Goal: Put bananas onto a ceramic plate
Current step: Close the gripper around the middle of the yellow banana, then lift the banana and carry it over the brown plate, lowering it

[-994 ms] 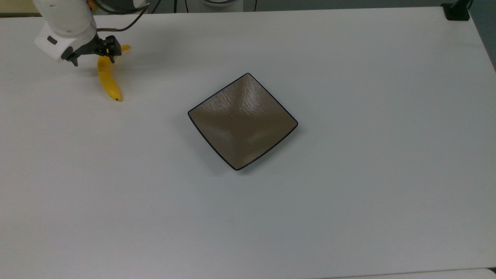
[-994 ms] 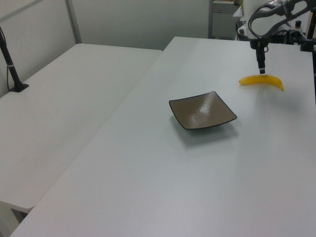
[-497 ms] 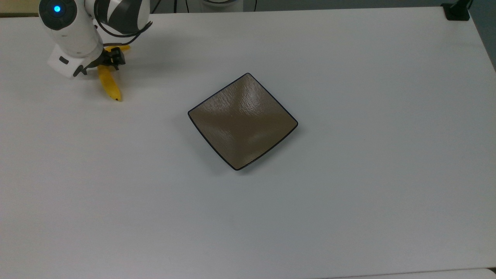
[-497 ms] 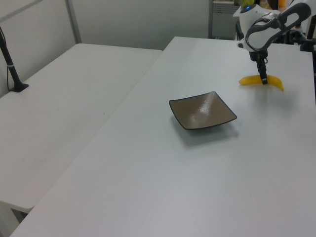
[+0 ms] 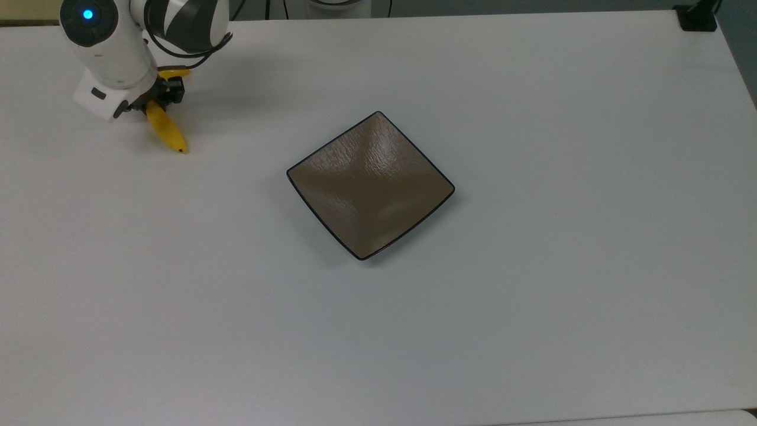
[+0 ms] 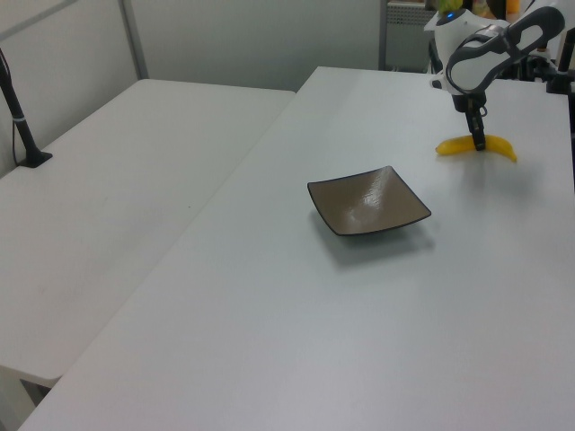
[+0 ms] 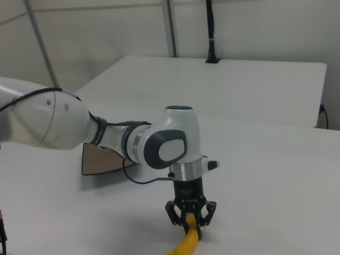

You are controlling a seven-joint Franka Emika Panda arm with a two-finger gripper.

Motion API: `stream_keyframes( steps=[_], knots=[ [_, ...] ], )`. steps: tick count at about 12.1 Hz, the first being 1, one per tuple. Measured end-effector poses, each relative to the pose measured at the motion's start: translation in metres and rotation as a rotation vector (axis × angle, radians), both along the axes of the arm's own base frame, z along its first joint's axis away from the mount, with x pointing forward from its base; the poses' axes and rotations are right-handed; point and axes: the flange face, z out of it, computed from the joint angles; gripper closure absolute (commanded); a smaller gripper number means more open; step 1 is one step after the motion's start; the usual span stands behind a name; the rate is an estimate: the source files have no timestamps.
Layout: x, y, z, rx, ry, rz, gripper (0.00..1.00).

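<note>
1. Top view: ceramic plate [image 5: 371, 185], square, grey-brown, black-rimmed, lies bare on the white counter [image 5: 532, 325]. Banana [image 5: 167, 131] lies well apart from the plate, toward the top view's upper left, on the counter. Claw [image 5: 158, 96] sits over the banana's stem half, the white arm [image 5: 112, 44] above it.
2. Left view: plate near mid-counter; banana [image 6: 499, 148] beyond it, toward the left view's upper right. Claw [image 6: 479, 141] points down onto the banana's middle.
3. Right view: claw [image 7: 192, 222] upright, its fingers [image 7: 202, 215] pinching the banana [image 7: 186, 245] from both sides. A corner of the plate [image 7: 98, 160] lies behind the arm.
</note>
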Motion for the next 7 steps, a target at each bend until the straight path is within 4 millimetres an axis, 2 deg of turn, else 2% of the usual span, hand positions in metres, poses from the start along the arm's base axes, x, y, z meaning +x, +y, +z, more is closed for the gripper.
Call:
stream_keyframes(
  steps=[4,7],
  knots=[
    [0.005,0.001,0.007,0.003,-0.019,-0.002,0.89],
    [0.021,0.008,0.039,0.032,-0.062,-0.028,0.88]
  ],
)
